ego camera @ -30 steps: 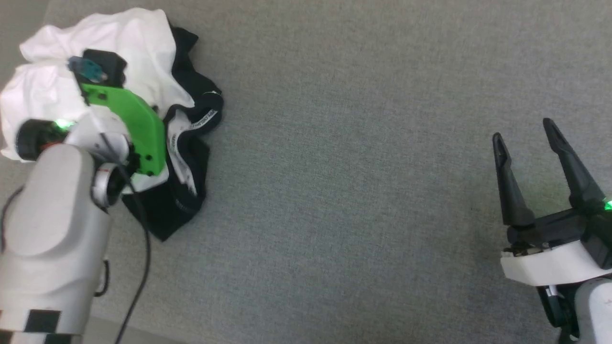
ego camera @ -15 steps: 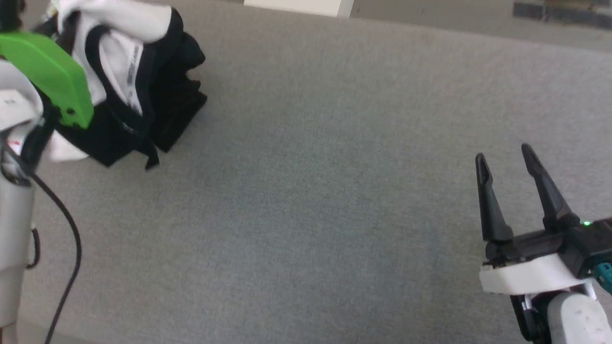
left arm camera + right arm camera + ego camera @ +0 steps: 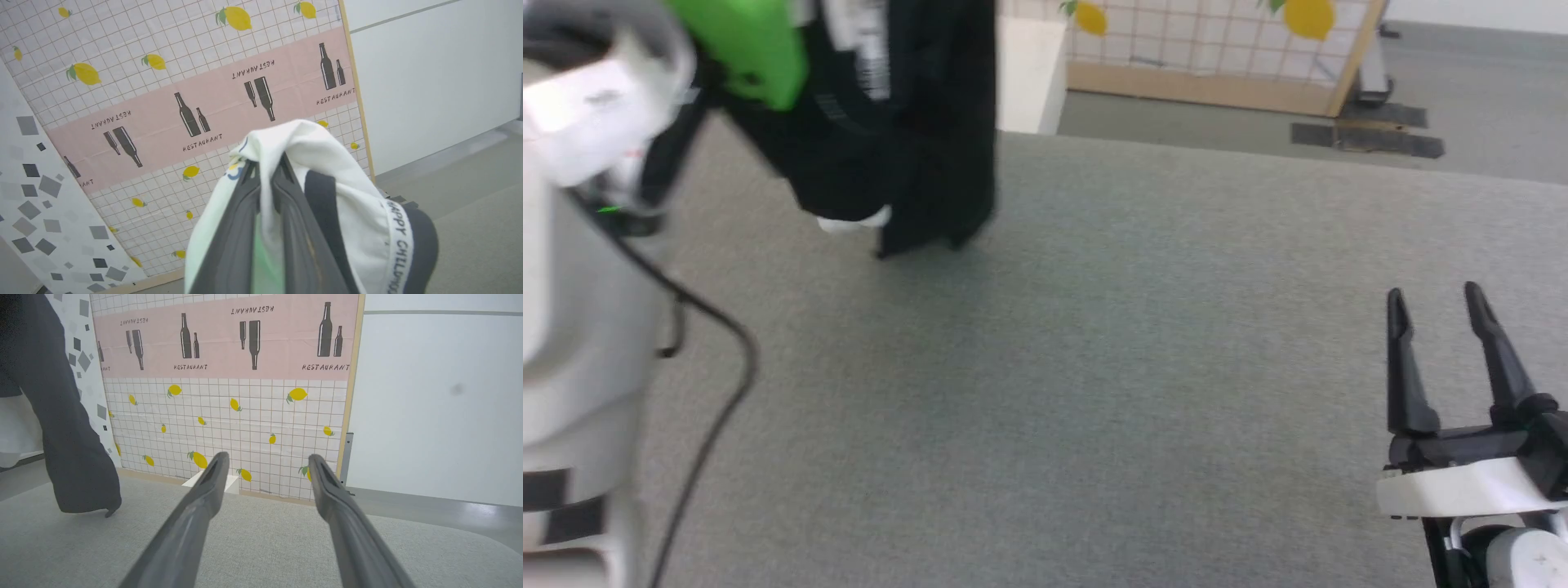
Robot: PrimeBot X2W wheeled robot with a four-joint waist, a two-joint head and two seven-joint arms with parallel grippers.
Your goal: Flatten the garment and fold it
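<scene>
The garment [image 3: 907, 122] hangs in the air at the upper left of the head view, mostly black cloth there, its lower end [image 3: 915, 241] at or just above the grey table [image 3: 1094, 367]. In the left wrist view my left gripper [image 3: 265, 165] is shut on a bunched white fold of the garment [image 3: 318, 151], with a black lettered band [image 3: 398, 245] beside it. The left arm's green wrist cover [image 3: 739, 41] shows in the head view. My right gripper [image 3: 1433, 298] stands open over the table at the lower right, nothing between its fingers. The right wrist view shows my right gripper [image 3: 267, 459] open and the garment [image 3: 61, 437] hanging far left.
A screen printed with lemons and bottles [image 3: 1201, 49] stands behind the table's far edge. A white block [image 3: 1029, 77] sits at that edge. A black cable [image 3: 711, 408] hangs from the left arm. Dark tape strips [image 3: 1364, 139] lie on the floor beyond.
The head camera has tilted up. My left gripper has lifted the garment off the table, so it now hangs instead of lying crumpled. The right gripper stays open but has moved up and sideways.
</scene>
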